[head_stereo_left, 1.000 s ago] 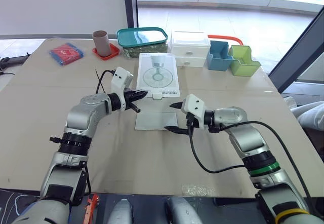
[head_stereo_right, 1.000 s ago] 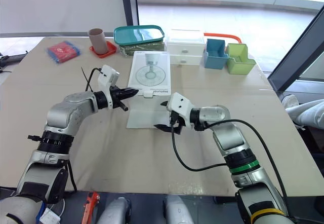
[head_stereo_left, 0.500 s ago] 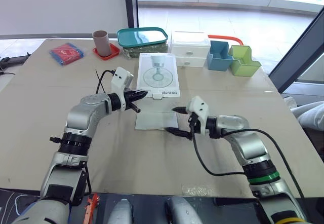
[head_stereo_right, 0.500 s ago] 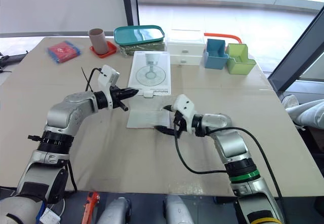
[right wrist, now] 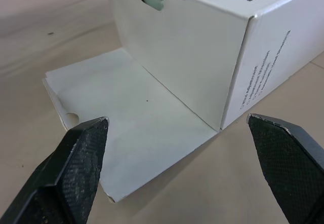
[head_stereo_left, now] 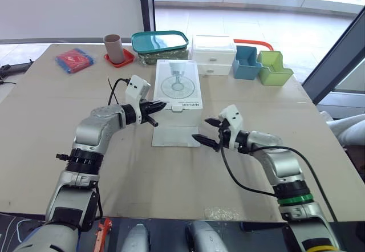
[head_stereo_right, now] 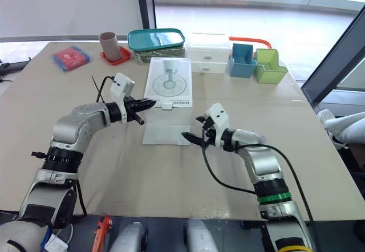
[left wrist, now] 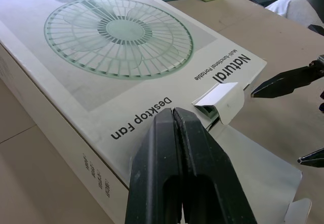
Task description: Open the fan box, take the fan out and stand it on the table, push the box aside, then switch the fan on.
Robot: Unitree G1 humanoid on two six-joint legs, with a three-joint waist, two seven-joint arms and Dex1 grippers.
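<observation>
You have the fan box (head_stereo_left: 178, 85) lying flat mid-table (head_stereo_left: 45, 106) near the window (head_stereo_left: 274, 7), end flap (head_stereo_left: 174, 136) open on the beige surface, left gripper (left wrist: 173, 112) pinched together over its near edge, right gripper (head_stereo_left: 201, 130) spread beside the flap.

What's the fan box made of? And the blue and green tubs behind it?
The fan box looks like thin white cardboard with a smooth printed face. Its flap bends along a crease and lies flat on the table. The blue tub and green tub are probably plastic: each is one solid colour, with rounded moulded walls and a slight shine.
</observation>
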